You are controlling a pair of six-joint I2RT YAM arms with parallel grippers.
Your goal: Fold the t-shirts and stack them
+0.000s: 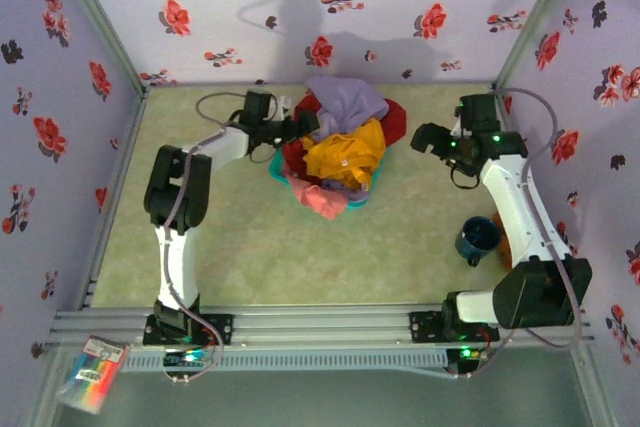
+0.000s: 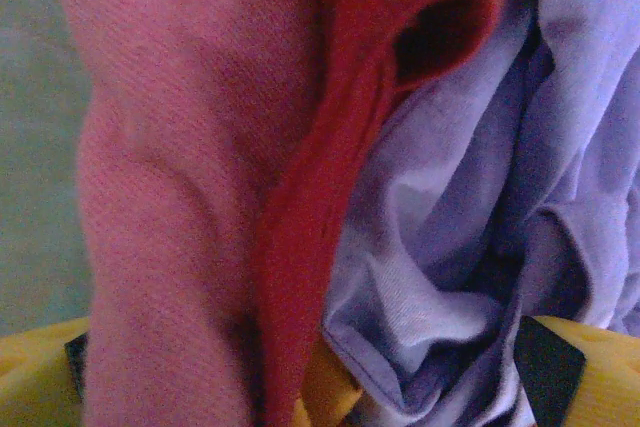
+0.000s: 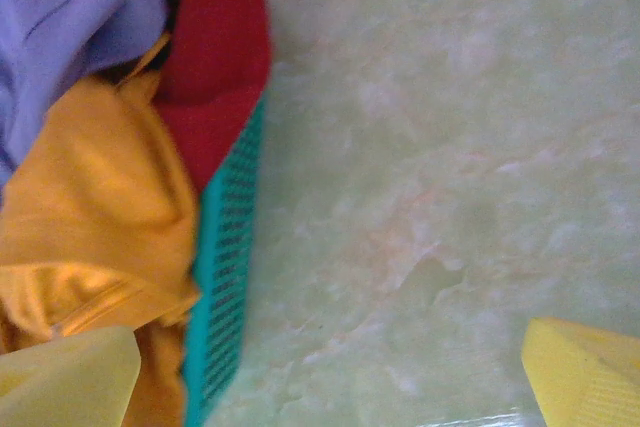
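The left gripper (image 1: 297,130) is spread wide and shoved straight into the laundry heap. Its yellow pads (image 2: 600,372) sit on either side of the soft pink t-shirt (image 2: 170,197), the red cloth t-shirt (image 2: 330,207) and the crumpled lavender t-shirt (image 2: 450,237), not squeezing any of them. The right gripper (image 1: 430,139) is spread wide too, over the bare pale green marbled tabletop (image 3: 450,147) just beside the teal perforated plastic basket (image 3: 225,277). The big orange-yellow t-shirt (image 3: 90,187) lies on top. All four shirts are piled in that basket, mid-width, nearer the tabletop's far edge.
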